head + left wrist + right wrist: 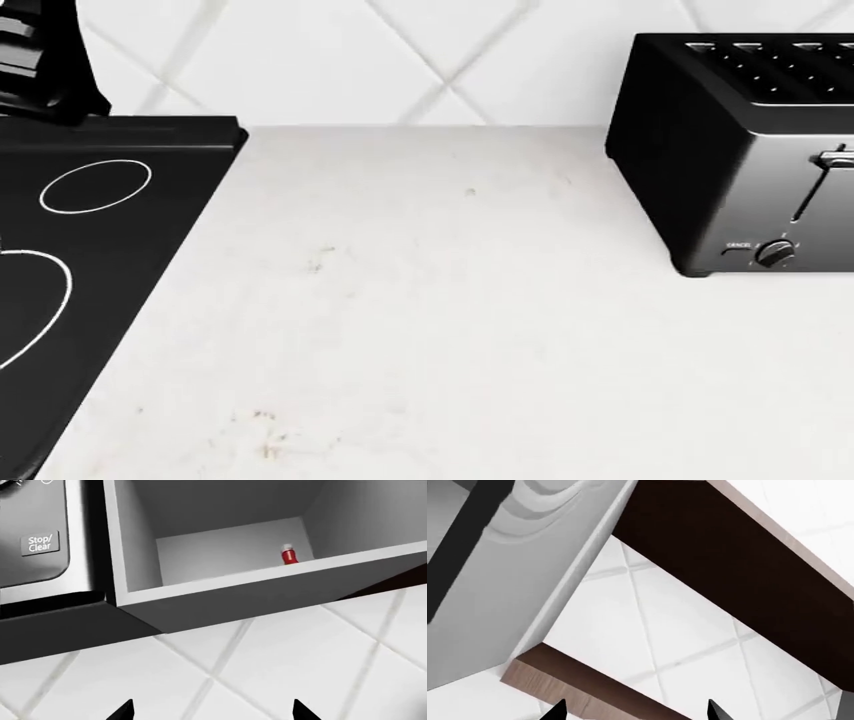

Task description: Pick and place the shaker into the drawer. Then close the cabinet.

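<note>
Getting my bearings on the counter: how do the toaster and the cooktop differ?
The toaster stands as a tall box at the right; the cooktop lies flat at the left. The toaster has top slots, a lever and a knob; the cooktop bears white rings. Both are black.

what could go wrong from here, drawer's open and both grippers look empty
1. The head view shows only the counter, the cooktop and the toaster, with no shaker. The left gripper and right gripper are open and empty, so the pick may stall.
2. A small red bottle stands upright in the drawer; a hard push shut could topple it.
</note>
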Motion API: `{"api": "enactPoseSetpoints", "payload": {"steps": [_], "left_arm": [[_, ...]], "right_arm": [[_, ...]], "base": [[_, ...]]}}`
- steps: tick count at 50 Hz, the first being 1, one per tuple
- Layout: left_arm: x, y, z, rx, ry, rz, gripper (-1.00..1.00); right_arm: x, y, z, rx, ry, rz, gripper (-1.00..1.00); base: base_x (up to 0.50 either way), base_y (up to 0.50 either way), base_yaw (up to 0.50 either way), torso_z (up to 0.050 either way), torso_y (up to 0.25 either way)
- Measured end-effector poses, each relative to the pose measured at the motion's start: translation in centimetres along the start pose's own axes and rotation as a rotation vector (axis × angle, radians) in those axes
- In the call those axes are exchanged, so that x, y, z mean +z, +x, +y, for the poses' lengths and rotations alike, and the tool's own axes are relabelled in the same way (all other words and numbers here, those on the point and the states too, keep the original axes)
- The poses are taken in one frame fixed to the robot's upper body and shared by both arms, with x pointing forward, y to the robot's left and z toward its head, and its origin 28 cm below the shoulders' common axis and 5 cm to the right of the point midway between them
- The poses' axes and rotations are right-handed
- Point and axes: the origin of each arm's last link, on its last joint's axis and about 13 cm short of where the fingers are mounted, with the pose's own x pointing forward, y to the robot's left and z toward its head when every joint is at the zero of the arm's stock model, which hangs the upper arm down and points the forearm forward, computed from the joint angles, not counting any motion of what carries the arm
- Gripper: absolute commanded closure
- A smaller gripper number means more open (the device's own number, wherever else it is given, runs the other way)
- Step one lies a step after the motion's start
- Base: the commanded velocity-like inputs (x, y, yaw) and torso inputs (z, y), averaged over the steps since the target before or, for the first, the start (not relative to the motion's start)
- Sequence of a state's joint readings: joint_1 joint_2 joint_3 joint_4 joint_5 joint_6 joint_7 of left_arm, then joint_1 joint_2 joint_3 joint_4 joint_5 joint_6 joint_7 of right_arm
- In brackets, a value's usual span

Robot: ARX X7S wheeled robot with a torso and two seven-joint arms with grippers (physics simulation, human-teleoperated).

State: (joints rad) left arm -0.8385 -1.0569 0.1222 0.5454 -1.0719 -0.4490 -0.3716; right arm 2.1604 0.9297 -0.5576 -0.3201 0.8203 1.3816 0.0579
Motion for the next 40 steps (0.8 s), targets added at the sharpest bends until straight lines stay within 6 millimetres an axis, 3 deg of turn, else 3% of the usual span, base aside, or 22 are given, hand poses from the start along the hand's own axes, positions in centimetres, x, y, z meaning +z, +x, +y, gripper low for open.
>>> {"api": "enactPoseSetpoints", "payload": {"steps": [10, 20, 40], "left_arm": [[-0.1, -0.1, -0.1, -0.007, -0.002, 0.001, -1.00], [-0.2, -0.3, -0.2, -0.012, -0.007, 0.003, -1.00], [-1.2, -1.9, -1.3, -0.048, -0.039, 0.027, -1.00]], "right_arm": [[0.1, -0.2, 0.0, 0.003, 0.002, -0.015, -1.00], [0.9, -0.3, 0.1, -0.001, 0.011, -0.047, -1.00], [7.5, -0.4, -1.8, -0.150, -0.035, -0.229, -1.00]], "base": [[0.50, 0.00, 0.00, 0.000, 0.001], [0.00, 0.00, 0.00, 0.000, 0.001], [0.00, 0.00, 0.00, 0.000, 0.001]]}}
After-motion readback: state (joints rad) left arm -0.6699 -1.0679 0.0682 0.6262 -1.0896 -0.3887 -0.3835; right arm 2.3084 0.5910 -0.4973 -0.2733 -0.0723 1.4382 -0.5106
